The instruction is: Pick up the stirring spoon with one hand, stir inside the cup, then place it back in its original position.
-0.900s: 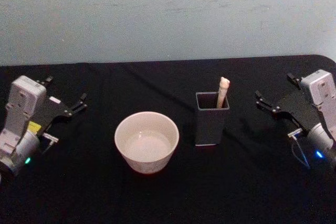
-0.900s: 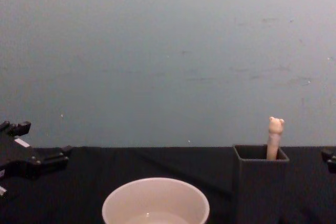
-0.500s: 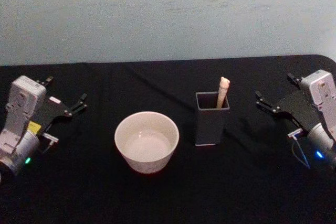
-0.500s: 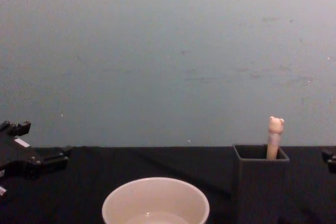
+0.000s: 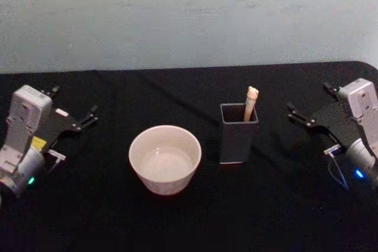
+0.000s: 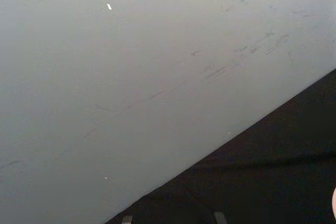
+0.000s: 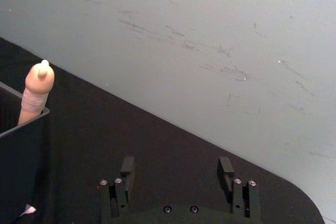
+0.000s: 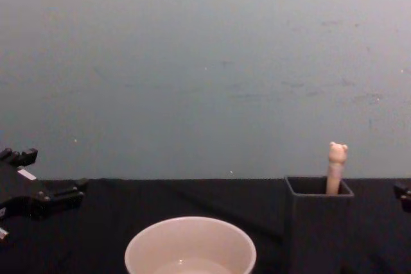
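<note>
**Spoon in its holder, both grippers spread and empty**

I found the stirring spoon (image 5: 251, 101) standing in the dark grey holder box (image 5: 238, 137). It leaned toward the box's far right corner. Its cream handle and little bear head poked up above the rim, and the neck and bowl were hidden inside the box.

The cream-white cup (image 5: 165, 159) sat on the black tablecloth (image 5: 177, 222) just left of the box and a little nearer the robot, with a clear gap between the two.

The right gripper (image 5: 308, 97) was well off to the right of the box, its tips aimed back toward it. Its fingers were splayed wide with nothing between them. From the right wrist camera I could see both black fingers (image 7: 127, 167) standing apart over the cloth, with the bear head beyond them.

The left gripper (image 5: 74, 100) was far to the left of the box, past the cup. Its fingers were also spread wide and held nothing.
</note>
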You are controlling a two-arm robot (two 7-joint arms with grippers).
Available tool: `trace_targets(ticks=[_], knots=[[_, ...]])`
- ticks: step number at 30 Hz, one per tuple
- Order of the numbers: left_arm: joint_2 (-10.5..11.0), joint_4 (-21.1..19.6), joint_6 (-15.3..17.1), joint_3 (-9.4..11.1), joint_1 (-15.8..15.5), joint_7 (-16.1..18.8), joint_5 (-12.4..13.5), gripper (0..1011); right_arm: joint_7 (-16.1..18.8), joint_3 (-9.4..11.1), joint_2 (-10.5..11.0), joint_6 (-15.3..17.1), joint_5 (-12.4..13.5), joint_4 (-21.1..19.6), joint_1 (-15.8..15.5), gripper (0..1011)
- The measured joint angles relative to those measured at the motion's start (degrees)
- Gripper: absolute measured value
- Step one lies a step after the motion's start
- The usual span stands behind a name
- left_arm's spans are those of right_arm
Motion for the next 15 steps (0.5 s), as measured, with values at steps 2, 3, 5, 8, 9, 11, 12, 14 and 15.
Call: trace_targets(ticks=[2, 3, 5, 8, 9, 11, 12, 14, 15], knots=[[0.0, 0.0, 0.0, 0.0, 0.0, 0.0, 0.0, 1001, 0.0, 0.0, 0.0, 0.0, 0.0, 0.0, 0.0, 1003], [0.0, 0.0, 0.0, 0.0, 0.0, 0.0, 0.0, 1001, 0.0, 0.0, 0.0, 0.0, 0.0, 0.0, 0.0, 1003], [0.0, 0.0, 0.0, 0.0, 0.0, 0.0, 0.0, 1002, 0.0, 0.0, 0.0, 0.0, 0.0, 0.0, 0.0, 1003], [0.0, 0.0, 0.0, 0.0, 0.0, 0.0, 0.0, 1001, 0.0, 0.0, 0.0, 0.0, 0.0, 0.0, 0.0, 1003], [0.0, 0.0, 0.0, 0.0, 0.0, 0.0, 0.0, 1001, 0.0, 0.0, 0.0, 0.0, 0.0, 0.0, 0.0, 1003], [0.0, 0.0, 0.0, 0.0, 0.01, 0.0, 0.0, 1001, 0.0, 0.0, 0.0, 0.0, 0.0, 0.0, 0.0, 1003], [0.0, 0.0, 0.0, 0.0, 0.0, 0.0, 0.0, 1002, 0.0, 0.0, 0.0, 0.0, 0.0, 0.0, 0.0, 1002], [0.0, 0.0, 0.0, 0.0, 0.0, 0.0, 0.0, 1001, 0.35, 0.23, -0.12, -0.06, -0.01, 0.0, -0.01, 1003], [0.0, 0.0, 0.0, -0.01, 0.0, 0.0, 0.0, 1001, 0.87, 0.54, -0.24, -0.14, 0.12, 0.0, -0.03, 1003]])
